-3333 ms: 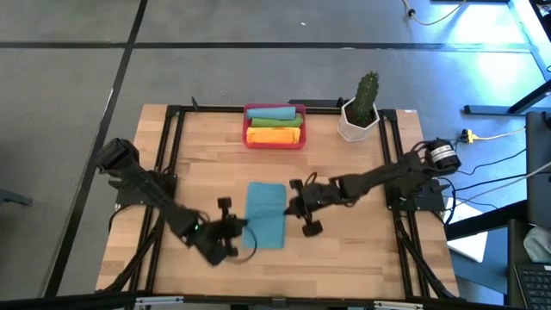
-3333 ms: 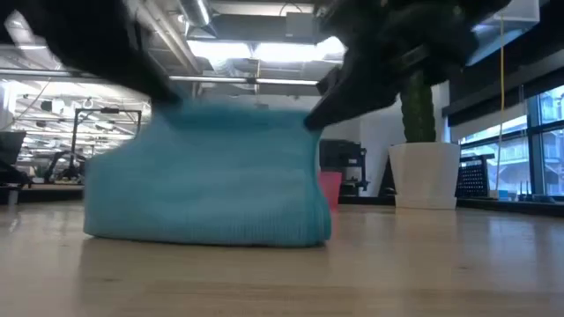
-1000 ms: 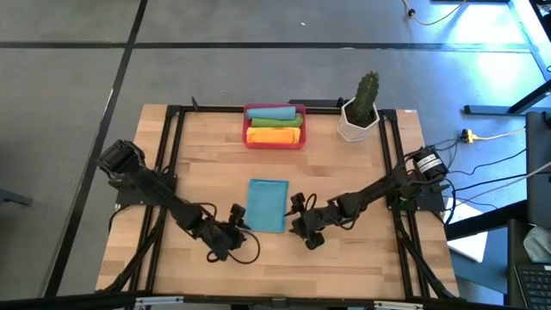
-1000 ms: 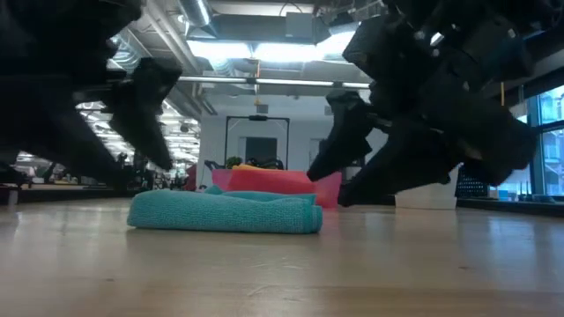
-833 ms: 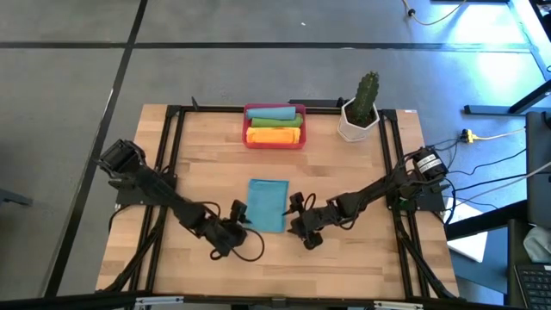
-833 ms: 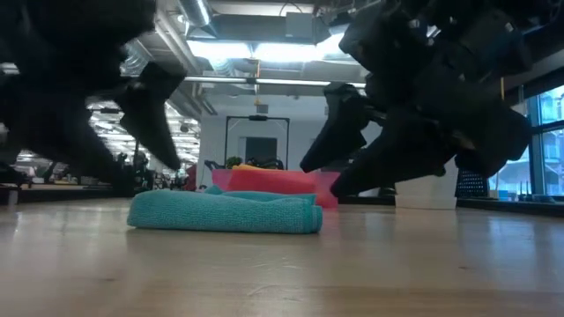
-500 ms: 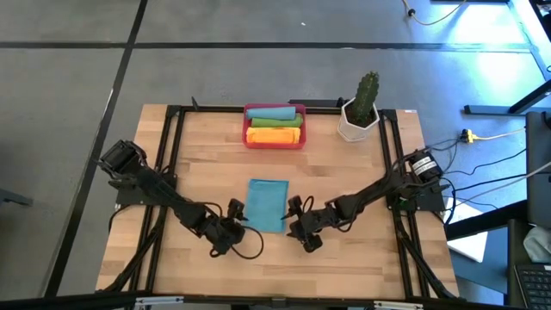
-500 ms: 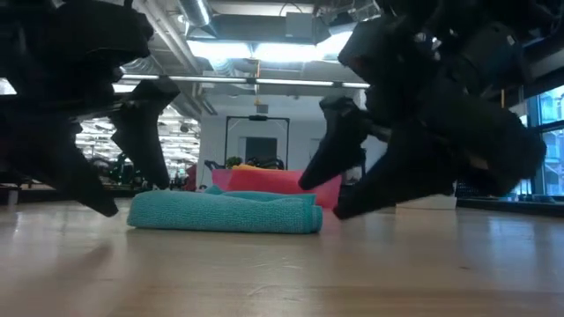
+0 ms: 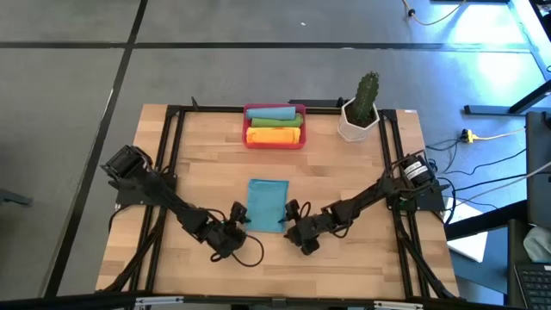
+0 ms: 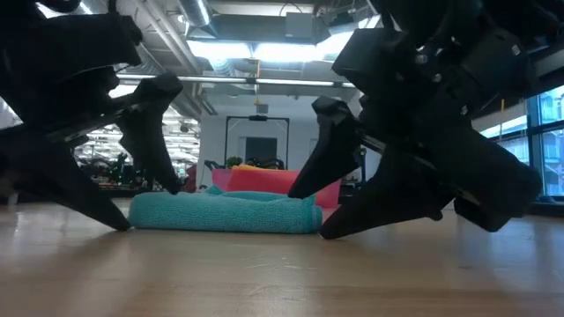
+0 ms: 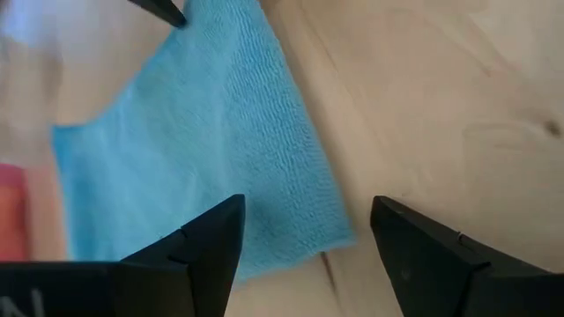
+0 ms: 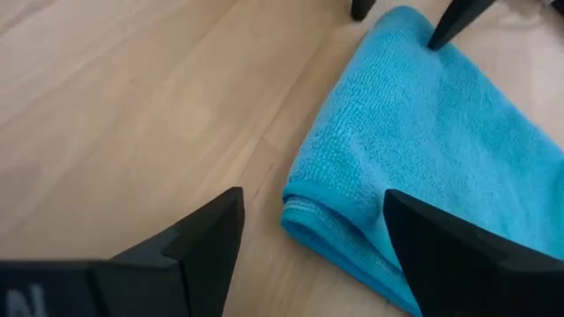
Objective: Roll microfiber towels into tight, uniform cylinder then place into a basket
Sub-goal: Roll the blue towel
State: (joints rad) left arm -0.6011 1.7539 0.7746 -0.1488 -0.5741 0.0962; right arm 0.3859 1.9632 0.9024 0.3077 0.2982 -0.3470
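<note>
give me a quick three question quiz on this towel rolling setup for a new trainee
1. True or false: the teal towel on the table is already rolled into a cylinder.
2. Which is in the red basket? A) rolled towels B) the cactus C) nothing
3. Fill in: the left pincer and right pincer sit at the towel's near corners with jaws ____.

Key:
1. False; it lies folded flat.
2. A
3. open, gripping nothing.
</note>
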